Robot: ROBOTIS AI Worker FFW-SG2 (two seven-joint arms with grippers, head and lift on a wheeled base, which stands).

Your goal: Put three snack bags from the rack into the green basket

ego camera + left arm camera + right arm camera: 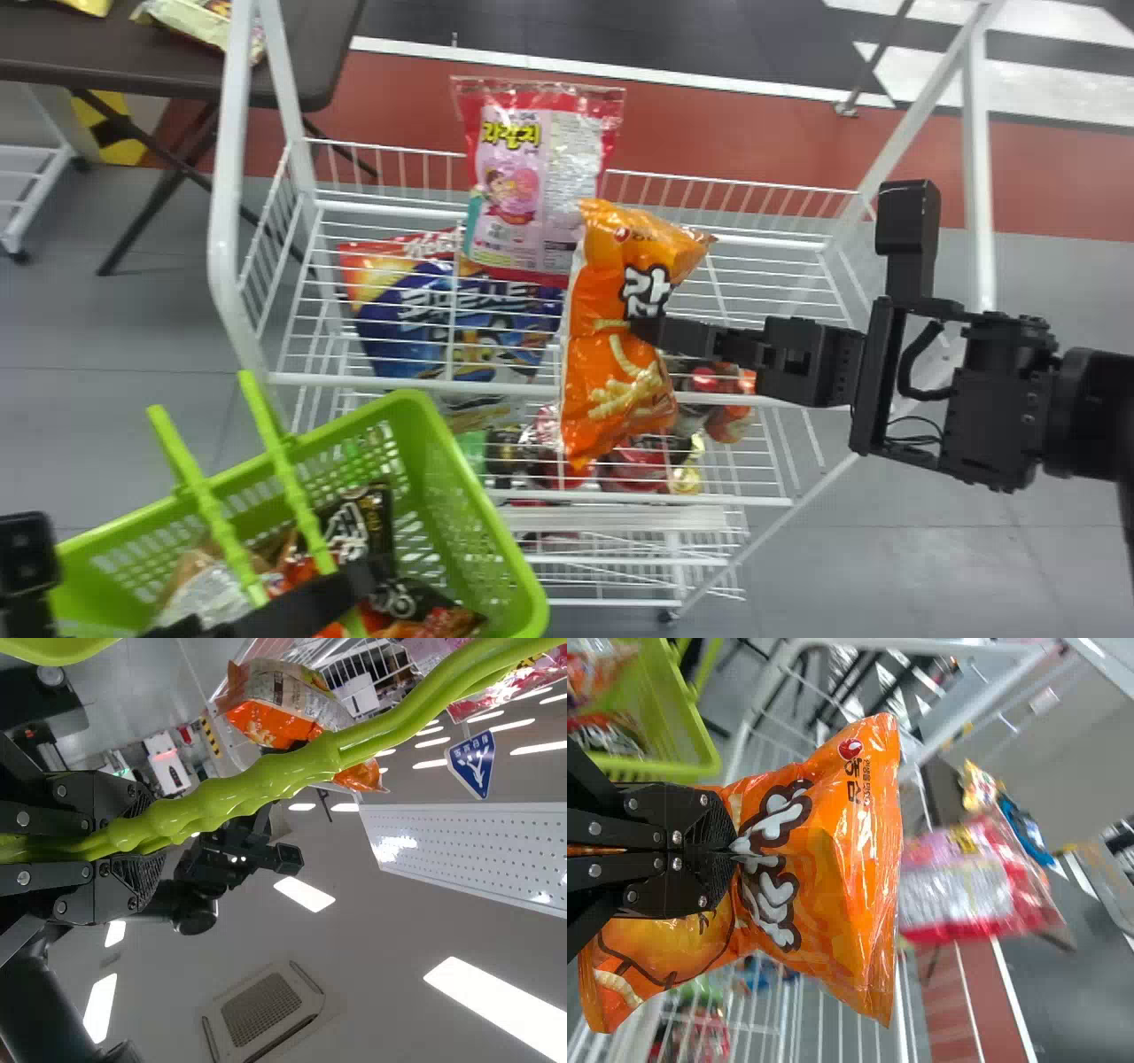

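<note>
- Orange snack bag [616, 363] hangs over the rack [425, 385], pinched near its middle by our right gripper [641, 330], whose two fingers are pressed together on the film
- Our left gripper [142, 843] is closed around a handle [266, 784] of the green basket [483, 523], which sits before the rack on our left
- We judge this as the transfer step: bag gripped, delivery not yet done; we cannot tell how many of the packets [359, 532] in the basket count toward the three
- Next, we should carry the bag leftward, clear of the front rail, past the upright handles, then lower it and part the right fingers over the basket's open middle
- Its film is glossy and creased, puffed like a pillow and puckered at the grip, so too hard a squeeze could crush the contents
- Smooth plastic gives the handle its knobbly shape; the basket walls are slotted, the rack is thin white wire
- Pink bag [532, 186], shiny and flat-faced, stands near the rack's back; a swinging load could brush it
</note>
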